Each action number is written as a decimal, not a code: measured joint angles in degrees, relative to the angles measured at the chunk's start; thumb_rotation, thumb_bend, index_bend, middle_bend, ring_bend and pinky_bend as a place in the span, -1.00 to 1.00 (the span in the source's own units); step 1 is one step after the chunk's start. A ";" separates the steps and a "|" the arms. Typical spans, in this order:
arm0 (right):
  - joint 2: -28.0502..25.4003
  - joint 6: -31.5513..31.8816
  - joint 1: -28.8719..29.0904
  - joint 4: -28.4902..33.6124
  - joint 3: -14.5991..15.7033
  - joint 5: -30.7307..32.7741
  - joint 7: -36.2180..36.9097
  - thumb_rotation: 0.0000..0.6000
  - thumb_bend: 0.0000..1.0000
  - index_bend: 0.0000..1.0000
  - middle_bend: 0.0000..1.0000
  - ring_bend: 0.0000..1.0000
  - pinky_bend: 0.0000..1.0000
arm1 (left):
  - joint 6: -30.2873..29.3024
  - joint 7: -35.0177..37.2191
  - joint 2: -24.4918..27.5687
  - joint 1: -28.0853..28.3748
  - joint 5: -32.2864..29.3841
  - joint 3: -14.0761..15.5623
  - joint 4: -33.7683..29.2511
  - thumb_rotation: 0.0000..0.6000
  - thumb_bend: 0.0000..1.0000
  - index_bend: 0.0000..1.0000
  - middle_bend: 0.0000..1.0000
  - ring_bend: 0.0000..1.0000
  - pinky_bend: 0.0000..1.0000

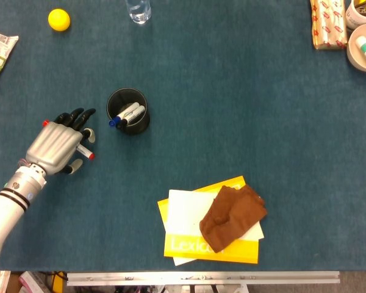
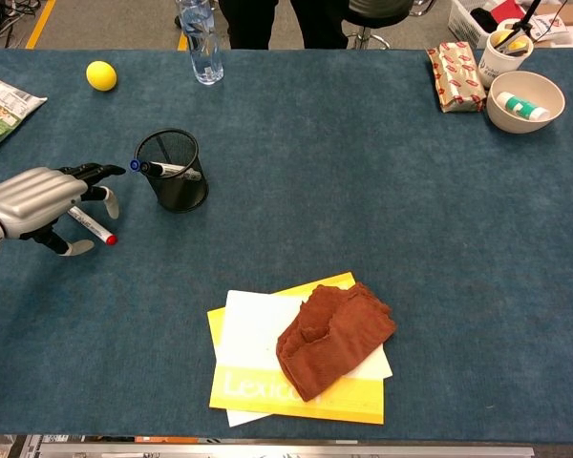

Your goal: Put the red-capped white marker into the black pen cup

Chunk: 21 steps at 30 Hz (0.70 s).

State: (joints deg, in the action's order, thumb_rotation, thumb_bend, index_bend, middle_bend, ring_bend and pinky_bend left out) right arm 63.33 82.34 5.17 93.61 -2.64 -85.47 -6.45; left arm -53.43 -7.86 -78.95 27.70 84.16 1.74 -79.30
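Observation:
The red-capped white marker lies on the blue table, left of the black mesh pen cup. Its red tip points toward the table's front. My left hand hovers over the marker's far part with its dark fingers stretched toward the cup and the thumb low beside the marker. Nothing is gripped. A small red bit shows at the hand's left edge. The cup holds a few markers, one blue-capped. My right hand is out of sight.
A yellow ball and a clear bottle stand at the back left, and a snack bag lies at the left edge. A yellow book with paper and a brown cloth lies front centre. Bowls and a packet sit at the back right.

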 measured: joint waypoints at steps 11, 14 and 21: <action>-0.04 0.01 0.01 -0.02 -0.01 -0.01 0.02 1.00 -1.00 -0.75 -0.55 -0.73 -0.41 | 0.53 0.00 -0.63 0.58 -0.97 0.14 1.47 1.00 -0.43 -0.26 -1.00 -1.00 -0.69; -0.04 -0.02 0.02 -0.02 -0.01 0.02 0.01 1.00 -1.00 -0.75 -0.55 -0.73 -0.41 | 0.63 -0.01 -0.82 0.66 -1.10 0.30 2.07 1.00 -0.43 -0.25 -1.00 -1.00 -0.69; 0.02 -0.15 0.07 -0.06 0.03 0.05 -0.06 1.00 -1.00 -0.75 -0.55 -0.73 -0.41 | 0.41 0.11 -1.18 0.82 -0.91 0.66 3.00 1.00 -0.43 -0.21 -1.00 -1.00 -0.69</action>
State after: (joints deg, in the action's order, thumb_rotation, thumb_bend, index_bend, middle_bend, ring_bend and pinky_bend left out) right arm 63.35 82.20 5.24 93.55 -2.62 -85.42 -6.51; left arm -53.03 -7.75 -80.13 28.52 83.24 2.40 -76.30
